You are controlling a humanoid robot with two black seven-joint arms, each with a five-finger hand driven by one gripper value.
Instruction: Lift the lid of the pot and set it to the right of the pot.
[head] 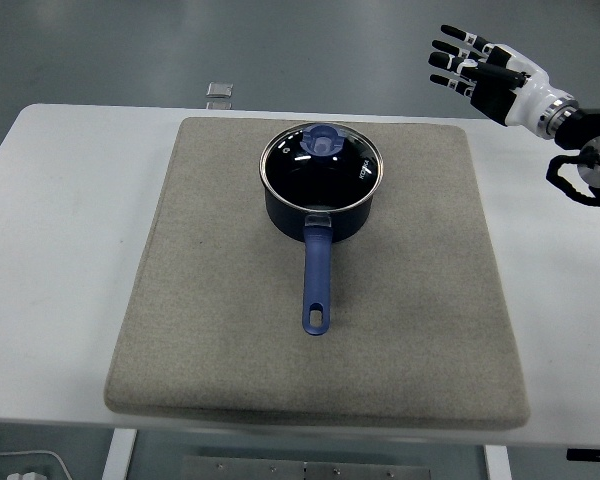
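A dark blue pot point(320, 205) stands on the grey mat point(230, 330) at its far middle, its long blue handle point(317, 278) pointing toward the near edge. A glass lid point(321, 162) with a blue knob point(324, 139) sits closed on the pot. My right hand point(470, 66) hovers high at the upper right, well right of the pot and beyond the mat's far right corner, fingers spread and holding nothing. The left arm is out of view.
The white table point(60, 220) carries the mat. A small clear object point(219, 92) lies on the floor past the table's far edge. Bare mat stretches to the right of the pot point(440, 230).
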